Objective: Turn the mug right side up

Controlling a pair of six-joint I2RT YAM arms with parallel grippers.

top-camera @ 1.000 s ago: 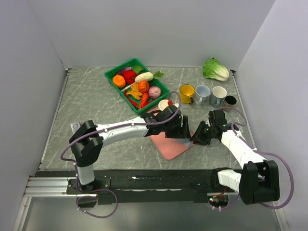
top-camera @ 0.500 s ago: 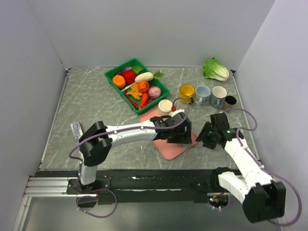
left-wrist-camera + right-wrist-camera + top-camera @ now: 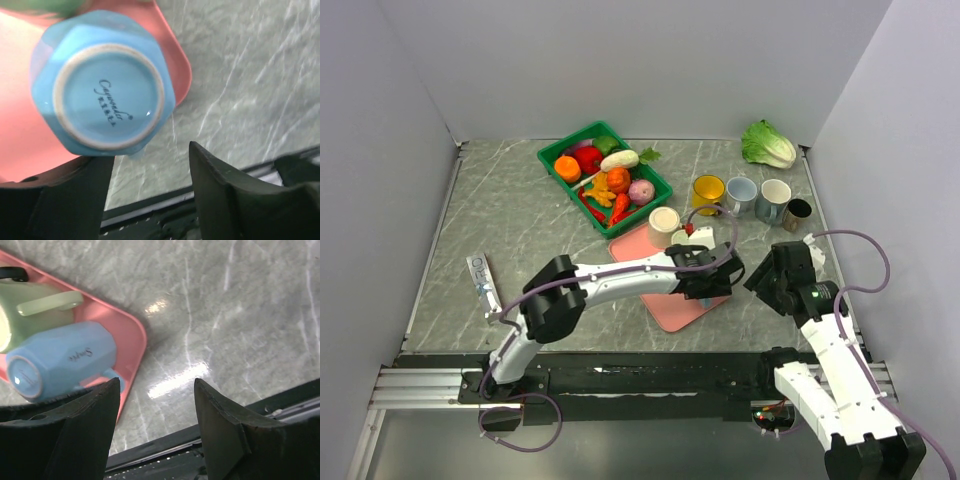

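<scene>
- The blue mug (image 3: 60, 362) stands upside down on the pink tray (image 3: 131, 332), touching a pale green mug (image 3: 35, 315); its mouth is turned out of sight.
- Left gripper (image 3: 147, 167): jaws apart, with the mug's base just past their tips. Whether they touch it cannot be told. In the top view this gripper covers the mug.
- Right gripper (image 3: 157, 385): jaws apart and empty, over the surface (image 3: 240, 305) beside the tray's corner.

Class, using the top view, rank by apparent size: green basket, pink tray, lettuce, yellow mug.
Largest first: green basket; pink tray, close behind since it is partly covered; lettuce; yellow mug.
</scene>
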